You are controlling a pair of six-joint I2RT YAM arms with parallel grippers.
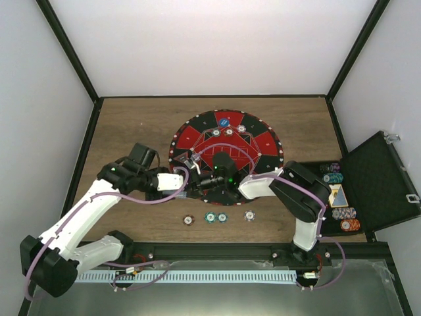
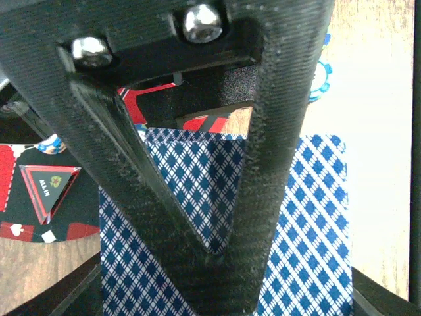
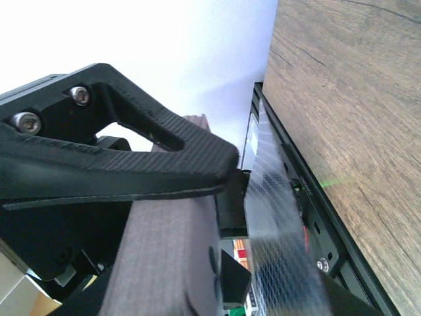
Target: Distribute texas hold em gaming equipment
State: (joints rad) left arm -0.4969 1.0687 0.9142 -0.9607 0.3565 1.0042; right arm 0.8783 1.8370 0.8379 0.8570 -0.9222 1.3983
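Both grippers meet over the near edge of the round mat (image 1: 197,131). My right gripper (image 1: 206,179) is partly open, and blue diamond-backed playing cards (image 3: 279,224) run edge-on from its fingertips (image 3: 217,155). In the left wrist view two of these cards (image 2: 309,217) lie fanned, backs toward the camera. My left gripper (image 2: 223,263) is partly open, one V-shaped finger against the card backs; it also shows in the top view (image 1: 195,181). Several striped chips (image 1: 210,216) lie in a row on the table near me. A blue chip (image 1: 225,122) and others sit on the mat's far side.
An open black case (image 1: 381,181) stands at the right, holding chip stacks (image 1: 343,212) and a card deck (image 1: 337,195). A black frame rail (image 1: 217,250) runs along the table's near edge. Dark posts and white walls close in the sides and back.
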